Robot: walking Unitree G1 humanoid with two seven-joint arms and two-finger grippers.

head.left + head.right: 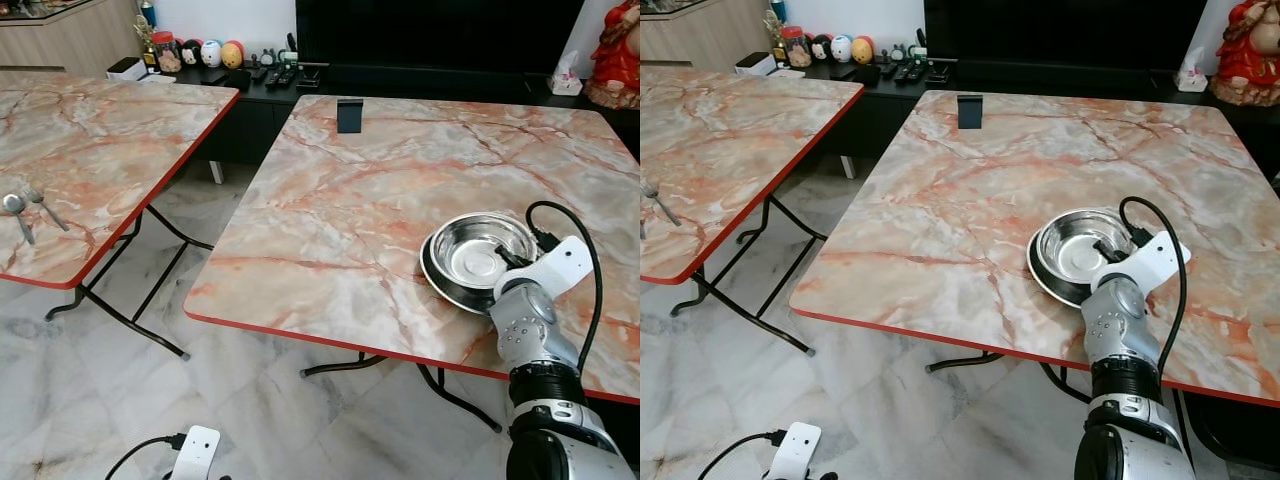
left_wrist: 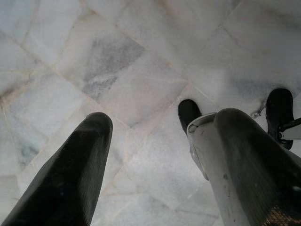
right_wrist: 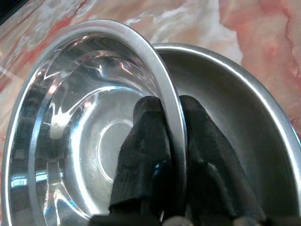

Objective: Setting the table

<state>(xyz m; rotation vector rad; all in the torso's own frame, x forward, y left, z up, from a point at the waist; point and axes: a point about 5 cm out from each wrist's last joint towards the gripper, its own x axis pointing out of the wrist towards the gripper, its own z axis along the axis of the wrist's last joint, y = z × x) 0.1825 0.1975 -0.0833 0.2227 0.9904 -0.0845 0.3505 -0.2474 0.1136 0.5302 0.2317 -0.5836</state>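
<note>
The near table (image 1: pixel 340 220) carried two steel bowls close to its front right edge, one nested in the other. The outer bowl (image 3: pixel 244 122) lay flat on the marble. The inner bowl (image 3: pixel 80 141) sat tilted inside it, its open mouth turned up and toward the table's far left, its raised rim on the robot's side. The right gripper (image 3: pixel 173 127) was clamped on that raised rim, one finger (image 3: pixel 148 141) inside the bowl and the other outside, in the gap above the outer bowl. In the head views the wrist and cable covered the bowls' near right side, so the grip itself could not be seen there. A small dark stand (image 1: pixel 348 115) stood upright at the table's far edge. On the left table (image 1: pixel 100 150), a spoon (image 1: pixel 15 212) and a fork (image 1: pixel 42 205) lay side by side at the left margin, handles toward the front edge. The left gripper (image 2: pixel 155 127) hung low over the floor (image 2: pixel 141 56), fingers spread and holding nothing.
</note>
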